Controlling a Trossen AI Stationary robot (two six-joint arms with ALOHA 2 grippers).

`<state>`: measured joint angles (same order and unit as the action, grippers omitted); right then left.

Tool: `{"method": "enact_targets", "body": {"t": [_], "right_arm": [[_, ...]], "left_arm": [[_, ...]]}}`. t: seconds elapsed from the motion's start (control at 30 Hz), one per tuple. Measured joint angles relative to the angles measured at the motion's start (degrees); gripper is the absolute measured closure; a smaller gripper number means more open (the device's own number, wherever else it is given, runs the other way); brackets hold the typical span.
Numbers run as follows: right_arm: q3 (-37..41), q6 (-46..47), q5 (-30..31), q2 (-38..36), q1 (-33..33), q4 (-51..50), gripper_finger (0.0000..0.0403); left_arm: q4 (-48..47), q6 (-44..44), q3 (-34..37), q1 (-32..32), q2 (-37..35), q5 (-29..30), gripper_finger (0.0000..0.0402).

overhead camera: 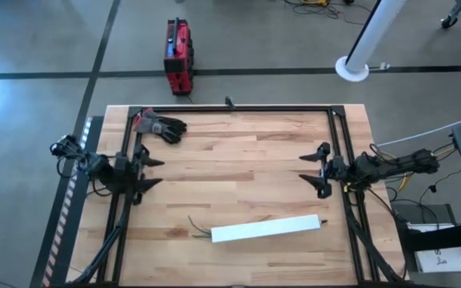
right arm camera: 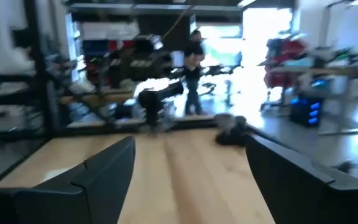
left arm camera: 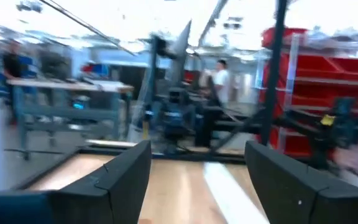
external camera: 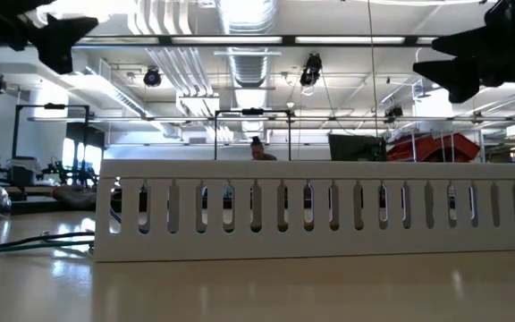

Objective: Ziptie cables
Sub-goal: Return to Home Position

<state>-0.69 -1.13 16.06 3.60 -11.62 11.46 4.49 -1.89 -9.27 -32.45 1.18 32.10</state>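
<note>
Toward the front of the wooden table (overhead camera: 238,156), the white cable duct (overhead camera: 266,229) lies on its long side, slightly slanted, with its plain cover on top; the low view shows its slotted side wall (external camera: 320,210) filling most of the width. The cables (overhead camera: 198,230) run into the duct's end on the left arm's side. Only their greenish and dark ends (external camera: 43,241) show there, lying flat on the wood, while the rest is hidden inside. Farther back, at mid-table, both arms hang level above the surface at opposite edges, facing each other and well apart from the duct. The left gripper (overhead camera: 156,173) is by the left rail of the black frame (overhead camera: 238,110), with its two fingers (left arm camera: 126,174) spread wide and nothing between them. The right gripper (overhead camera: 304,168) is by the right rail, its fingers (right arm camera: 107,171) likewise parted and empty. Beyond them, near the far left corner of the table, a black glove (overhead camera: 162,126) with a red cuff lies just inside the frame; the right wrist view catches it as a dark lump (right arm camera: 232,134). Past the table, a red case (overhead camera: 178,56) stands on the grey floor, and a white pole (overhead camera: 357,60) rises from a round base. In the room behind, a person (right arm camera: 194,56) stands among benches and red shelving.
</note>
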Motion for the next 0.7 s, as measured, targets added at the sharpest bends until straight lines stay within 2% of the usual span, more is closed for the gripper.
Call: {"method": "enact_targets", "body": {"t": [0.1,0.23,0.33,0.5,0.57,0.7], "right_arm": [[0.0,-1.7,4.2,0.9,0.0,1.7,0.0114],[0.0,-3.8,8.2,1.1,0.0,1.3,0.0121],[0.0,-2.7,8.0,1.1,0.0,1.3,0.0125],[0.0,0.5,8.0,1.1,0.0,1.0,0.013],[0.0,-1.1,8.0,1.1,0.0,0.8,0.0131],[0.0,-1.1,8.0,1.1,0.0,0.8,0.0126]], "left_arm": [[6.4,-2.2,3.6,3.3,1.1,-0.5,0.0154],[13.5,-0.8,8.5,10.0,2.4,-5.0,0.0155],[11.3,3.5,8.5,16.3,3.6,-9.9,0.016],[12.7,4.6,8.0,26.1,5.3,-21.8,0.0171],[11.0,5.5,8.0,28.3,5.6,-22.6,0.0175],[6.6,5.9,8.6,28.7,5.9,-22.1,0.0182]]}}
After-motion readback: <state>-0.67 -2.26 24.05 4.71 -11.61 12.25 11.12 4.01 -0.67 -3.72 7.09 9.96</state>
